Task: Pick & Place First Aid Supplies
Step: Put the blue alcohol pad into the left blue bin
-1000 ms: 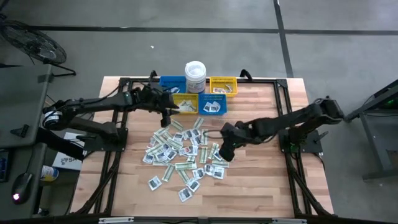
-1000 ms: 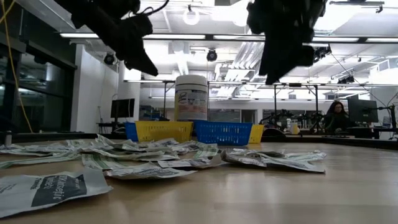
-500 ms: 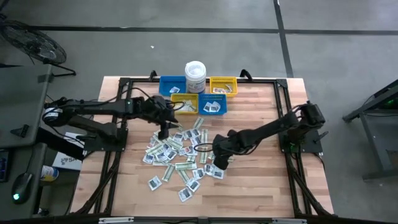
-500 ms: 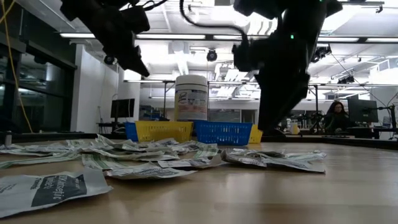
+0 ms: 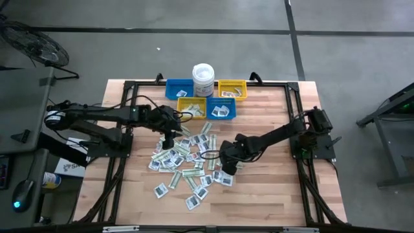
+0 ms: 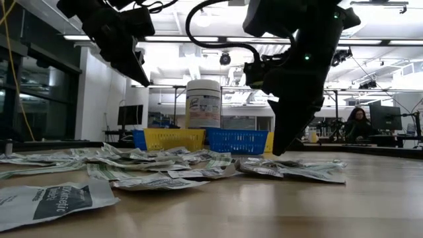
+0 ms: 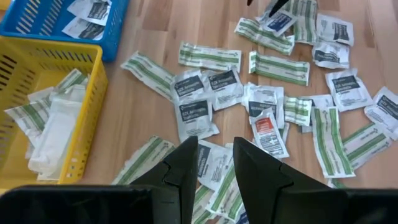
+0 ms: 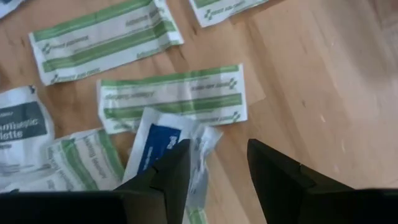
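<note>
On the wooden bench (image 5: pixel 272 194), packets (image 5: pixel 187 158) in a heap (white squares, green strips), right gripper (image 8: pixel 214 163) low above them, left gripper (image 7: pixel 214 163) higher, both fingers apart, holding nothing.

— What colours are the packets (image 5: pixel 187 158)?

— Mostly white paper. The square packets (image 7: pixel 196 117) carry a dark grey block of print, and the long strips (image 8: pixel 172 98) are white with pale green bands. One packet (image 7: pixel 267 131) has a red label, and another packet (image 8: pixel 158 146) shows a deep blue patch.

— And the bins?

— Two are yellow: the yellow bin (image 7: pixel 74 134) and the far yellow bin (image 5: pixel 232 88). Two are blue: the blue bin (image 5: pixel 180 88) and the near blue bin (image 5: pixel 220 111). All have slotted walls.

— The tub (image 6: pixel 203 104)?

— White, with a white lid and a label of faint print.

— The table (image 5: pixel 272 184)?

— Light wood in pale and honey planks, with a black frame (image 5: pixel 294 110). The arms are black too.
</note>
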`<action>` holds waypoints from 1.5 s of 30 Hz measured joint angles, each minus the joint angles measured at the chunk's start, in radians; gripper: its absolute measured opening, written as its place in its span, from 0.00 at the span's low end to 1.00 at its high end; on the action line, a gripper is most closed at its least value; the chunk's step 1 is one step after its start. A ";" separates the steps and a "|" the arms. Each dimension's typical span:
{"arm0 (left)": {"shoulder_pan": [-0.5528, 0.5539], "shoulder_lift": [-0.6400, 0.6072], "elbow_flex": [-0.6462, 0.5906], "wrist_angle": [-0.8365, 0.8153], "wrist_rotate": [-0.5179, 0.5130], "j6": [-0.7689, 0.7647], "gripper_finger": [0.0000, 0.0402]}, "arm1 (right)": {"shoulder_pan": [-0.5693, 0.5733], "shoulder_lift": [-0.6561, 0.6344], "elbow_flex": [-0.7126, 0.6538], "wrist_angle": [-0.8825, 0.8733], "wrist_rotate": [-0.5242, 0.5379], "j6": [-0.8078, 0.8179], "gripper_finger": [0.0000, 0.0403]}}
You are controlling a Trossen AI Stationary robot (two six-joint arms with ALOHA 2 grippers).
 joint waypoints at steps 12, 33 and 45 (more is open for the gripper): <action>0.001 0.000 0.000 0.004 -0.003 0.000 0.26 | -0.006 0.016 -0.001 0.025 -0.027 -0.050 0.37; 0.002 0.000 0.000 0.005 -0.005 0.008 0.26 | -0.039 0.058 0.003 0.047 -0.093 -0.018 0.11; 0.002 0.000 0.000 0.006 -0.002 0.005 0.26 | -0.038 -0.048 -0.002 0.055 -0.108 -0.013 0.01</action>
